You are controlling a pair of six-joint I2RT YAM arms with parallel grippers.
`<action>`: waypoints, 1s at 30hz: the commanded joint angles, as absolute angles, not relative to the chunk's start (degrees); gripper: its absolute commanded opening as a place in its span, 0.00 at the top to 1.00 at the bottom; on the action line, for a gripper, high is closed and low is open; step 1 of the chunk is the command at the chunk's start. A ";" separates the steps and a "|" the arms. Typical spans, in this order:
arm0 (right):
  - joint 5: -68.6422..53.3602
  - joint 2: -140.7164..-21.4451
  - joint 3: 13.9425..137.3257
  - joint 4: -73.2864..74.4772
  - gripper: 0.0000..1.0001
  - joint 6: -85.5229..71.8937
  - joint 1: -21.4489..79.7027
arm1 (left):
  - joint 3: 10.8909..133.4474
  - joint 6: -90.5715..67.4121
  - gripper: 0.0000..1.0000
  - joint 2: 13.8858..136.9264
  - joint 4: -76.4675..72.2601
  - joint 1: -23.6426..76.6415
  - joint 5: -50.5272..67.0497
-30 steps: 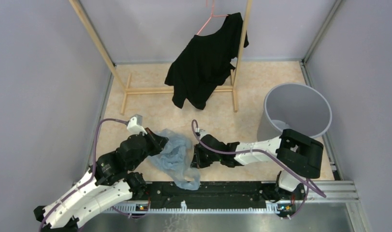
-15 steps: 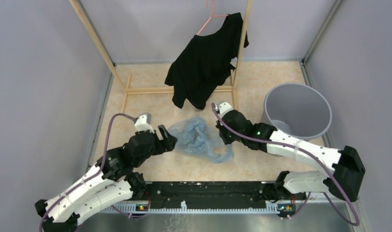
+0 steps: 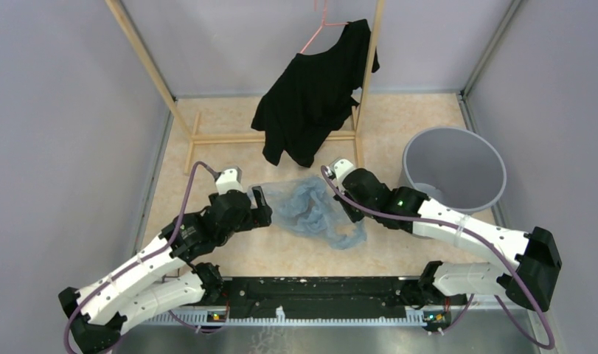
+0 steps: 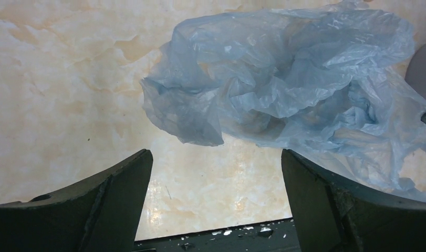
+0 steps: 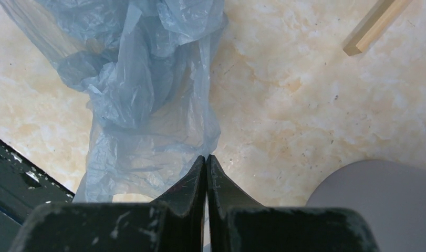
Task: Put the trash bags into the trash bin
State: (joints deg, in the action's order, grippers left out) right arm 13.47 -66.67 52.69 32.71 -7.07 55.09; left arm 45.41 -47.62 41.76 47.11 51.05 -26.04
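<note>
Top view: the bag (image 3: 314, 210) is sitting bunched up at centre, with the bin (image 3: 495, 158) standing apart at its 3 o'clock. Left wrist: the left gripper (image 4: 216, 205) is gaping wide and holding nothing, the bag spreading from 12 to 2 o'clock. Right wrist: the right gripper (image 5: 206, 160) is pinching the bag's film, with the bin at 5 o'clock.

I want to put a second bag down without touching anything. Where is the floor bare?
Bare: the patch between the wooden rack and the left arm; the far corner between rack and trash bin; the strip before the black rail. Crowded: the middle, where the open left gripper faces the right gripper, shut on the trash bag.
</note>
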 commanded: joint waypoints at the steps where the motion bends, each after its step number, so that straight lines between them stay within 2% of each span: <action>1: 12.52 -64.92 55.33 32.73 1.00 -4.19 55.37 | 45.17 -44.95 0.02 42.72 44.40 50.90 -29.90; 6: 10.79 -65.38 56.80 33.59 1.00 -1.70 55.37 | 50.05 -39.43 0.02 49.29 45.23 48.27 -31.08; 11: 9.32 -65.83 56.61 33.72 1.00 -0.26 55.37 | 53.05 -32.10 0.02 54.19 45.50 34.20 -16.10; 20: 7.99 -67.30 56.98 33.60 1.00 2.52 55.36 | 49.15 -28.25 0.02 54.15 38.89 27.31 -5.65; 23: 7.90 -67.69 57.27 33.53 1.00 2.81 55.35 | 48.11 -26.88 0.04 55.79 35.62 25.79 -2.88; 24: 8.15 -67.98 57.44 33.54 1.00 2.81 55.35 | 48.08 -26.38 0.09 56.84 35.32 25.30 -2.27; 25: 8.25 -68.25 57.78 33.61 1.00 2.79 55.37 | 48.20 -25.70 0.18 57.70 35.10 25.08 -2.67; 30: 13.50 -70.42 60.49 30.74 1.00 -2.34 55.37 | 47.54 -27.75 0.86 55.21 35.02 24.87 -10.30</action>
State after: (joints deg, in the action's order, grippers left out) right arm 9.19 -68.93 55.81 34.28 1.76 55.09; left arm 48.53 -27.22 58.50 38.04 25.19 -6.28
